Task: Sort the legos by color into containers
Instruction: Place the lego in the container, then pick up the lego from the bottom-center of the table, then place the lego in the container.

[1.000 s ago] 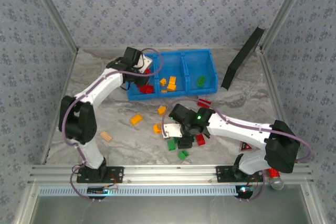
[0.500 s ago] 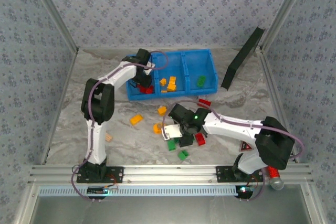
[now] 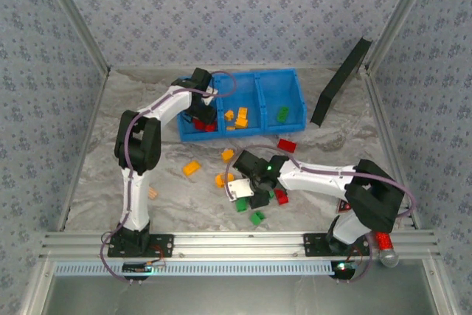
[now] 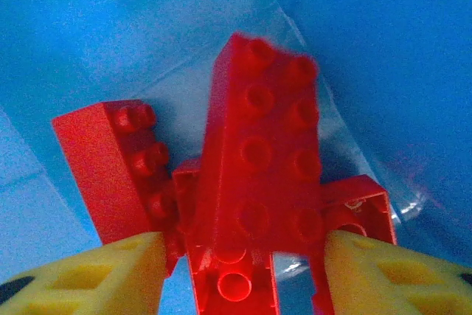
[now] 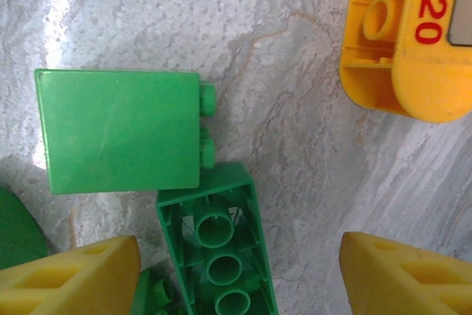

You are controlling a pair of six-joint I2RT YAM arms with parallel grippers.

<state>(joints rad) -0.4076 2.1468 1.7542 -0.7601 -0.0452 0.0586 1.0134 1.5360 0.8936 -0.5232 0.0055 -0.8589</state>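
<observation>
The legos are split between the blue bin [image 3: 251, 74] at the far middle of the table [image 3: 332, 153] and the marbled surface in front of it. In the bin, red bricks [image 3: 209, 127] lie in the left compartment, orange ones [image 3: 237, 117] in the middle and a green one [image 3: 282, 113] in the right. Loose orange [image 3: 192, 168], red [image 3: 286, 144] and green [image 3: 257, 217] bricks are scattered nearer the arms.

The left gripper [image 3: 203, 112] is lowered into the red compartment. In its wrist view a long red brick [image 4: 258, 160] is seen lying on other red ones, between the yellow fingers [image 4: 81, 278], which are parted slightly wider than it.

The right gripper [image 3: 253, 197] is held over the loose green bricks, jaws spread wide. An upturned green brick [image 5: 217, 248] is seen between its fingers [image 5: 66, 278], nearer the left one, with another green brick [image 5: 122, 130] just beyond it.
</observation>
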